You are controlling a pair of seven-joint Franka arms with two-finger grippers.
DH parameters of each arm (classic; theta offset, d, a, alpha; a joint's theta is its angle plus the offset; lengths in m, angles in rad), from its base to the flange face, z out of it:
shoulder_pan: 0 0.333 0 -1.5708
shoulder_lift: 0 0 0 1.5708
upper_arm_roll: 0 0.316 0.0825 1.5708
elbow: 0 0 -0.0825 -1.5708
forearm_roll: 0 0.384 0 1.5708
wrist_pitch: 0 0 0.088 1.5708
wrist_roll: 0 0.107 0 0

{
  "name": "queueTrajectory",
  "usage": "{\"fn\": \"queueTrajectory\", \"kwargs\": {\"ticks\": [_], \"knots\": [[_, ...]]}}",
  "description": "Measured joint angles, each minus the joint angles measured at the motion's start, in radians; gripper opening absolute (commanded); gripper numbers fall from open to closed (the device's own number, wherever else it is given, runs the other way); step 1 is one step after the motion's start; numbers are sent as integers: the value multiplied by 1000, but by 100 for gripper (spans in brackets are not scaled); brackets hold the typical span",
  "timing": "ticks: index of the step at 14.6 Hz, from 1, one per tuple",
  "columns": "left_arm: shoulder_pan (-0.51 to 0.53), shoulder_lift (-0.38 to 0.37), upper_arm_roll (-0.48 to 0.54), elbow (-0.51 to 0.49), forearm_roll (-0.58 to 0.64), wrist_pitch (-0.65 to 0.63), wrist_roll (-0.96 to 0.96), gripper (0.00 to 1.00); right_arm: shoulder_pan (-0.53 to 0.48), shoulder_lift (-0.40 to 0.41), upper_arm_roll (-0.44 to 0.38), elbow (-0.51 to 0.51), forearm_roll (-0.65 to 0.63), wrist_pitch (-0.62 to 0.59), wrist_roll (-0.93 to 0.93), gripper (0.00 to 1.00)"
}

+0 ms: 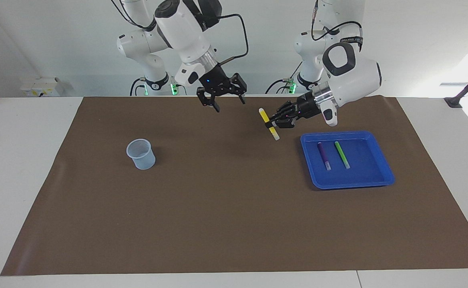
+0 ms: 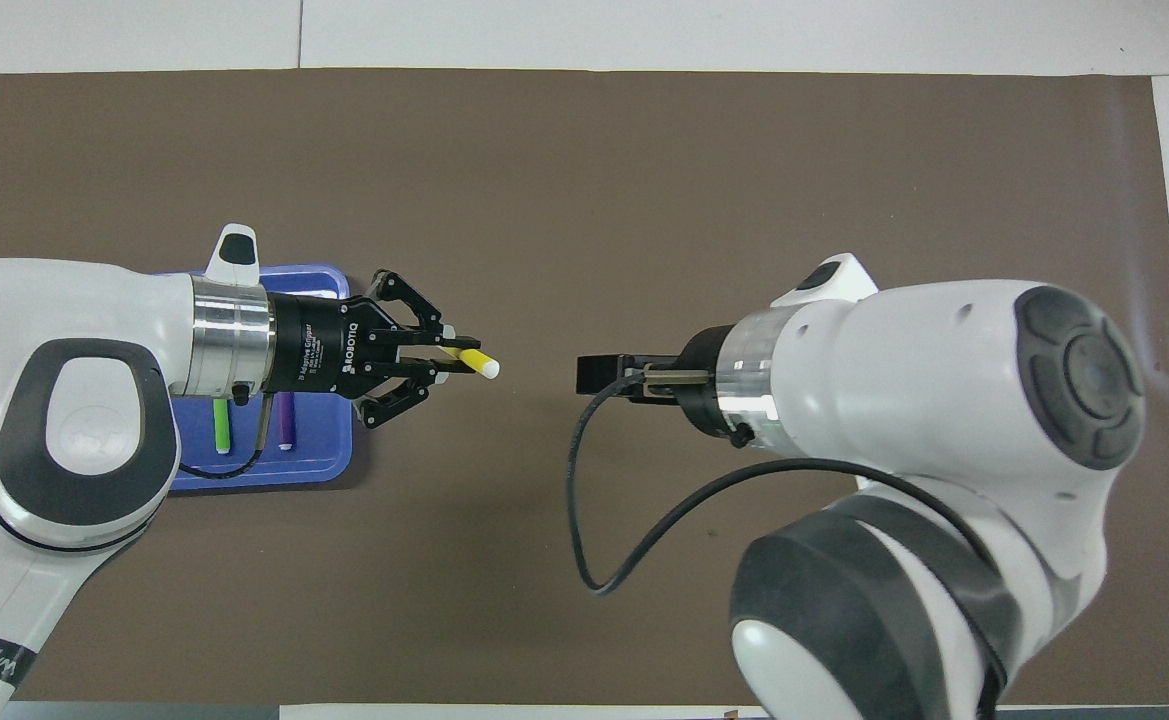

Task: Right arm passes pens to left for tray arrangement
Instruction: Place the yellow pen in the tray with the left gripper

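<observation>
left arm (image 2: 74,400) hides most of tray (image 2: 329,460)

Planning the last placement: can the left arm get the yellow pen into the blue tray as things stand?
Probably yes. The left gripper, shut on the yellow pen, hangs over the mat beside the tray, whose floor is bare beside the purple pen and green pen. The right gripper, open, is off toward the cup.

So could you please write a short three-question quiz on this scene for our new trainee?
1. True or false: the right gripper holds the yellow pen.
2. How many pens lie in the blue tray?
3. The cup stands toward which arm's end of the table: A left, B right?

Key
1. False: the left gripper holds it above the brown mat.
2. Two: the purple pen and the green pen.
3. B
</observation>
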Motion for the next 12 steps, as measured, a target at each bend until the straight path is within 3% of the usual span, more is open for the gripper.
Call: {"fn": "queueTrajectory", "kwargs": {"ticks": [6, 8, 12], "knots": [[163, 6, 6, -3, 288, 2, 85, 0, -237, -33, -9, 2, -213, -185, -207, 100], [236, 9, 8, -6, 373, -11, 166, 0, -305, -33, -11, 1, -309, -211, -277, 100], [352, 19, 9, -12, 551, -74, 428, 0, -382, -23, -12, 2, -361, -279, -328, 100]]}}
